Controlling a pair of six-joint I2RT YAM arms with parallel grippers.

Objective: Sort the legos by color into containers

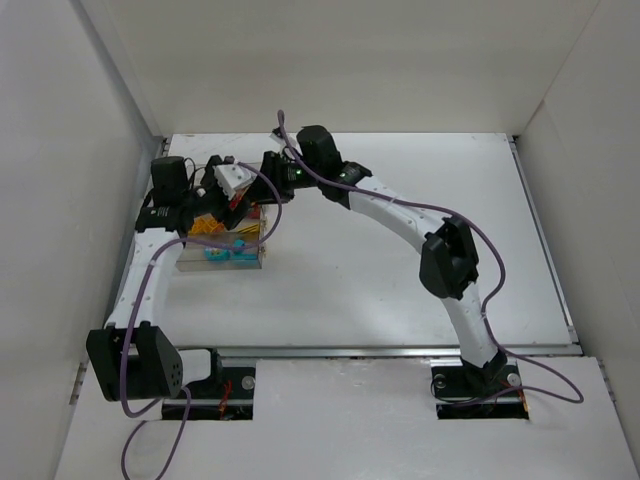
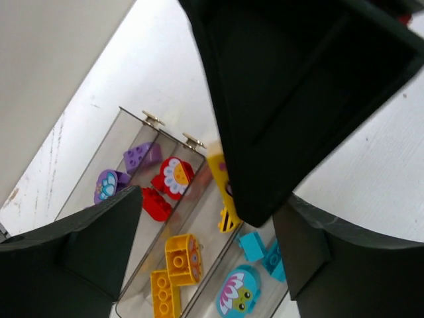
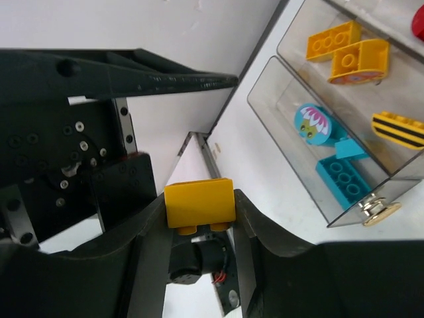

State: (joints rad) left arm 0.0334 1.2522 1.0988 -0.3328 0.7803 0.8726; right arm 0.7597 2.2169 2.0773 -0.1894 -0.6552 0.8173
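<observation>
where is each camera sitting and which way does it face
top external: above and behind the arms, looking down on the table; the left arm and right arm show whole, bases at the bottom.
left wrist: over the containers, looking down into them; the open left claw frames the lower corners.
right wrist: beside the containers, looking along the right claw, shut on a yellow lego.
shared: both wrist views show the cyan flower lego.
</observation>
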